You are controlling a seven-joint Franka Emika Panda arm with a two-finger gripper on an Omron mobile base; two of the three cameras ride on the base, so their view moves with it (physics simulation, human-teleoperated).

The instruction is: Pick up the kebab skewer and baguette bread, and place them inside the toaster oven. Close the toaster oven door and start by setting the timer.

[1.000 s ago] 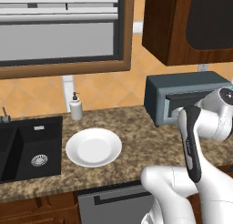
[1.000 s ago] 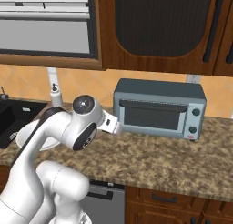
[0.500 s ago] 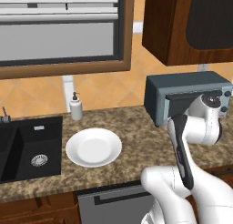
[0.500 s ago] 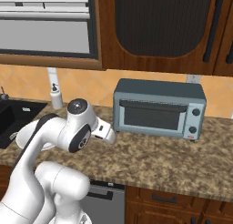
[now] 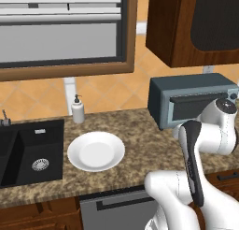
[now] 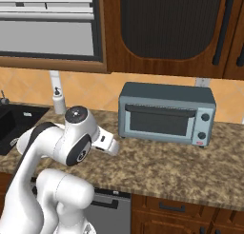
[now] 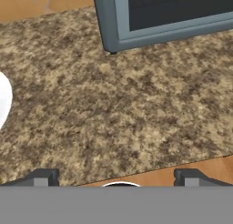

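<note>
Left to right: sink (image 5: pixel 28 154), soap bottle (image 5: pixel 78 110), white plate (image 5: pixel 96 152) bare. Gripper (image 7: pixel 113 178) hangs over granite counter (image 7: pixel 118 114), fingers spread, grasping nothing. Toaster oven (image 6: pixel 166 113) at right, its door (image 6: pixel 161 123) shut, likely with food already inside; timer knob probably next.

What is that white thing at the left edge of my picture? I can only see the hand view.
Observer: It's a round white plate on the counter beside the sink, and nothing lies on it.
Operator: Is the oven open or shut?
Observer: The toaster oven door is shut, with its bar handle along the top.
Operator: Where do I turn the timer?
Observer: Two round knobs sit one above the other at the right end of the toaster oven.
</note>
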